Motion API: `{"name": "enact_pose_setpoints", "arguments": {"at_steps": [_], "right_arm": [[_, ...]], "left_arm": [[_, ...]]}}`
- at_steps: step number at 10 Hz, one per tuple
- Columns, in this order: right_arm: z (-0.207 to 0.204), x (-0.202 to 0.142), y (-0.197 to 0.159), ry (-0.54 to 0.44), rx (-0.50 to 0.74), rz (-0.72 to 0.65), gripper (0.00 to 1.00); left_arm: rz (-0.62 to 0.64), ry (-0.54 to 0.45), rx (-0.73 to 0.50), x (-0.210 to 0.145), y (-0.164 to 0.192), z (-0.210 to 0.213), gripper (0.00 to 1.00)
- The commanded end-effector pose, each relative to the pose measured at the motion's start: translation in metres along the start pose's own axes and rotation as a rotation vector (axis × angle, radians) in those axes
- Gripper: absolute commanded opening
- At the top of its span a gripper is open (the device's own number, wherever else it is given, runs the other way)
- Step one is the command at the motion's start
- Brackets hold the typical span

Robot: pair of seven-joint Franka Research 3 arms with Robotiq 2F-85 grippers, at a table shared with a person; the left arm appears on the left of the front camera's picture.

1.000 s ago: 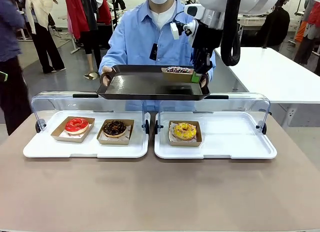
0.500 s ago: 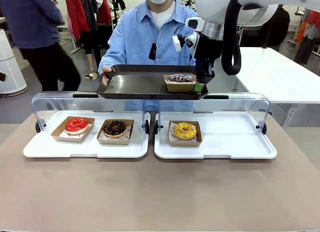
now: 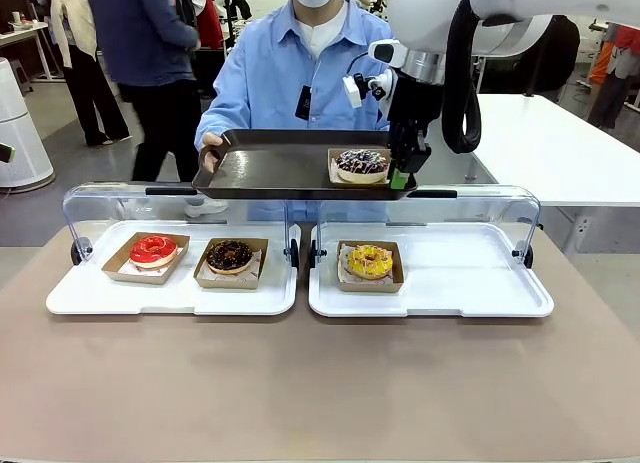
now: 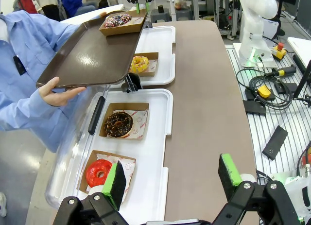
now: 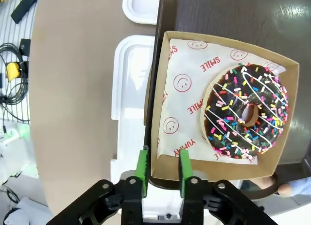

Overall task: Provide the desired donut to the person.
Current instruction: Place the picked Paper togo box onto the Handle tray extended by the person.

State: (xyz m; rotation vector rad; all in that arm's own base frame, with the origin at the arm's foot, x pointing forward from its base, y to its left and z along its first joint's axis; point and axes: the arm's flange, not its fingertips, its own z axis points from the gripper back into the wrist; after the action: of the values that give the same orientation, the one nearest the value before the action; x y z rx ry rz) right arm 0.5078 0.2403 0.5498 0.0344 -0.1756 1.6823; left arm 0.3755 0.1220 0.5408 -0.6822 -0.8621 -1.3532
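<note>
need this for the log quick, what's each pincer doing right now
left pincer: open, holding nothing
right pincer: straddling the donut box wall, open, not gripping it

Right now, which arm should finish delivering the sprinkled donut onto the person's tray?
Right. The right gripper is open astride the wall of the brown cardboard box holding the chocolate sprinkled donut, over the person's dark brown tray. The left gripper hangs open, far off.

Even light is falling on a grey floor [image 3: 80,168] where a passer-by in dark blue [image 3: 148,33] is standing beyond the brown table [image 3: 320,383], a white table [image 3: 550,148] is sitting off to the right, and black cables [image 4: 255,79] are lying nearby.
</note>
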Motion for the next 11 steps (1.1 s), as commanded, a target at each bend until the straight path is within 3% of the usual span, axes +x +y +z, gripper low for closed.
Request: {"name": "enact_pose_setpoints", "arguments": {"at_steps": [1,11], "right_arm": [[-0.004,-0.002,-0.001,0.016,-0.015,0.009,1.0],[0.01,-0.003,0.004,0.026,-0.018,-0.002,1.0]], "left_arm": [[-0.018,-0.025,0.005,0.0,0.001,0.002,1.0],[-0.018,-0.025,0.005,0.0,0.001,0.002,1.0]]}}
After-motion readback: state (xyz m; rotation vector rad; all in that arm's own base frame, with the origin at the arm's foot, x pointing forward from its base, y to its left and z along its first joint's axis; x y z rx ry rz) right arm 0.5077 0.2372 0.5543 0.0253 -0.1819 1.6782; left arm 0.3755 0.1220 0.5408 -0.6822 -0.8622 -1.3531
